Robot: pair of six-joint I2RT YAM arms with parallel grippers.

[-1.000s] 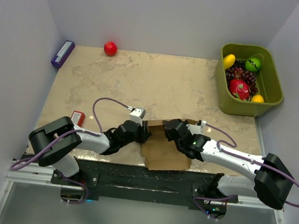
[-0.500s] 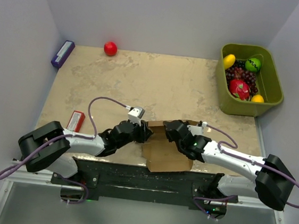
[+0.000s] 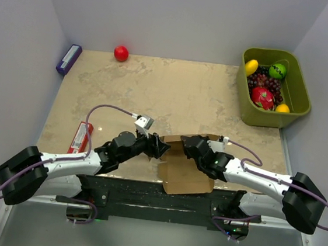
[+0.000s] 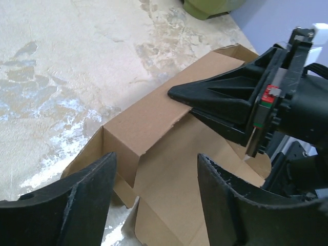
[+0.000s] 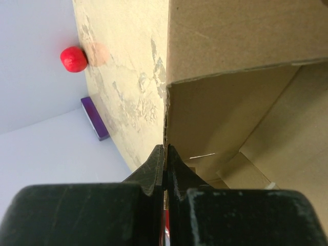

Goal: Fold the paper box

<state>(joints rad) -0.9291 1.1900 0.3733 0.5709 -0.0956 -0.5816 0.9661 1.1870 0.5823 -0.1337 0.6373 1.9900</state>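
Observation:
The paper box [image 3: 189,174] is brown cardboard, partly folded, lying at the table's near edge between the two arms. My left gripper [image 3: 160,148] is at the box's left side, open, with nothing between its fingers. In the left wrist view the open gripper [image 4: 156,169] looks over a raised wall of the box [image 4: 154,113] and its flat floor. My right gripper [image 3: 186,143] is shut on the upright back-left wall of the box. The right wrist view shows that gripper [image 5: 165,148] pinching the cardboard edge [image 5: 230,41]. The right gripper [image 4: 177,95] also appears in the left wrist view.
A green bin [image 3: 300,84] holding fruit stands at the back right. A red ball [image 3: 121,52] lies at the back wall and a small purple box [image 3: 69,59] at the back left. A flat red box [image 3: 80,138] lies near the left arm.
My left gripper's jaws have opened wide at the box's left side, and the left arm's elbow has swung out to the left. The right gripper has kept its pinch on the wall.

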